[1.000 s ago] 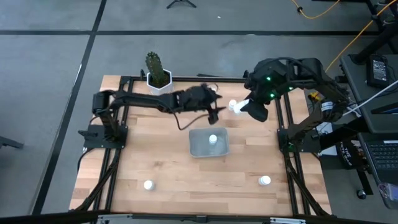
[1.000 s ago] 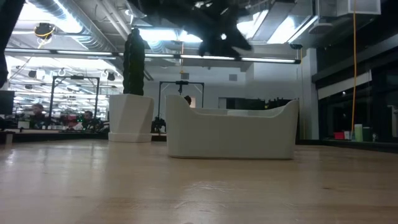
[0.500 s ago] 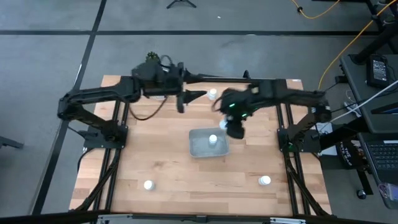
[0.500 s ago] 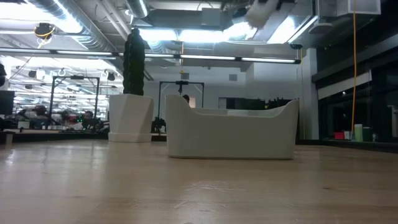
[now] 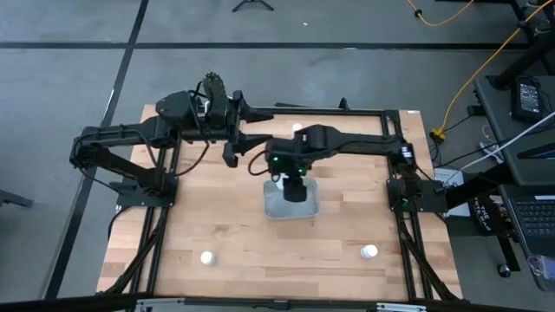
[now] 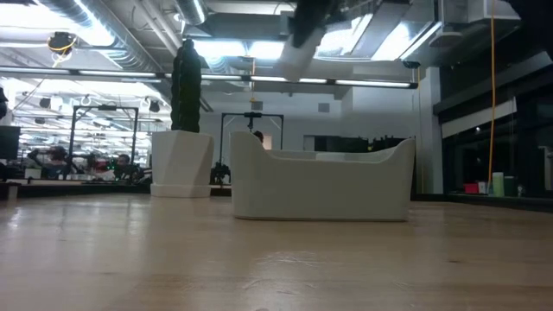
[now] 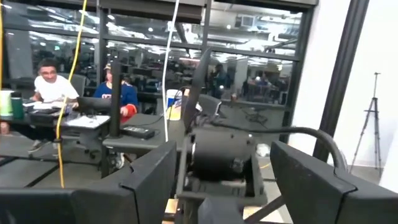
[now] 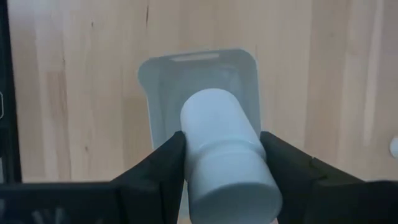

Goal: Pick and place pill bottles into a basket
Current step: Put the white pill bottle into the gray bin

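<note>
My right gripper (image 5: pixel 293 186) hangs over the pale grey-blue basket (image 5: pixel 276 206), shut on a white pill bottle (image 8: pixel 225 149). In the low view the bottle (image 6: pixel 296 57) hangs tilted, high above the basket (image 6: pixel 320 186). My left gripper (image 5: pixel 243 143) is open and empty, raised over the table's far left part; its two fingers (image 7: pixel 149 180) point level toward the room. Two more bottles stand near the front edge (image 5: pixel 206 257) (image 5: pixel 369 251). A third (image 5: pixel 298 129) shows at the far edge. The basket's inside is partly hidden by my right gripper. My right gripper pinches the pill bottle's round sides (image 8: pixel 186 155) between its two fingers (image 8: pixel 155 171). It comes from above, fingers pointing down. The bottle is lifted clear, its free end (image 8: pixel 214 112) pointing down at the basket (image 8: pixel 161 81), tilted in the low view.
A white hexagonal pot with a cactus (image 5: pixel 213 87) stands at the far left, behind my left arm, and also shows in the low view (image 6: pixel 181 164). Bare wood lies between the basket and the front edge. People sit in the room beyond the table (image 7: pixel 50 81).
My right gripper has carried the bottle from the table's far right toward the left and near side, to a place over the basket. My left gripper has drawn back from the table's middle toward the far left.
</note>
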You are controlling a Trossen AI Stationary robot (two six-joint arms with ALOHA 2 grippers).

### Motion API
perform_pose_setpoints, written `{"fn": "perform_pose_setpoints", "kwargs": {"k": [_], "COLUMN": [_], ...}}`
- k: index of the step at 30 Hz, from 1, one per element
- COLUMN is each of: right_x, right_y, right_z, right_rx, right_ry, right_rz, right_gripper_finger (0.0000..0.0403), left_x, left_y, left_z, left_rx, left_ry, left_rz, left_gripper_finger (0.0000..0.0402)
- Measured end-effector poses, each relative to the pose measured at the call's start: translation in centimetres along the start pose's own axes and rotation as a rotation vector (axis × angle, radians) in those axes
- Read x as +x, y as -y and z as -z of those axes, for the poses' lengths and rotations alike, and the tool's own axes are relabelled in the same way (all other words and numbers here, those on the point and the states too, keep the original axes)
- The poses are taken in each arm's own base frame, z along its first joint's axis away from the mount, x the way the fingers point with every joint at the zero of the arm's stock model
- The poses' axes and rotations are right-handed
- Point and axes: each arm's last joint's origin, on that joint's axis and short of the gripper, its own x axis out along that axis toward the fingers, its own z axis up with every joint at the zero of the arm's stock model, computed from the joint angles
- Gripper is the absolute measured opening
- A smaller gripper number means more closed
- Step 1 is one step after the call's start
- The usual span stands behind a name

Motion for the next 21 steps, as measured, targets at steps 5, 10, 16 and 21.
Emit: {"fn": "perform_pose_setpoints", "kwargs": {"k": [5, 10, 16, 21], "right_x": [2.9, 5.7, 9.1, 11.8], "right_y": [0.2, 0.4, 0.7, 0.9], "right_z": [-1.0, -1.4, -1.7, -1.7], "right_rx": [0.004, 0.009, 0.014, 0.018], "right_ry": [-0.062, -0.118, -0.179, -0.232], "right_rz": [0.001, 0.010, 0.013, 0.016], "right_gripper_finger": [0.0174, 0.0174, 0.0174, 0.0174], "left_x": [0.0, 0.1, -0.2, -2.0], "left_y": [0.6, 1.3, 2.2, 3.1], "left_z": [0.1, 0.3, 0.1, -2.5], "left_rx": [-0.005, -0.010, 0.028, 0.096], "left_ry": [-0.010, -0.015, -0.011, 0.083], "left_rz": [0.023, 0.054, 0.092, 0.112], "left_gripper_finger": [0.0253, 0.0253, 0.0253, 0.0253]}}
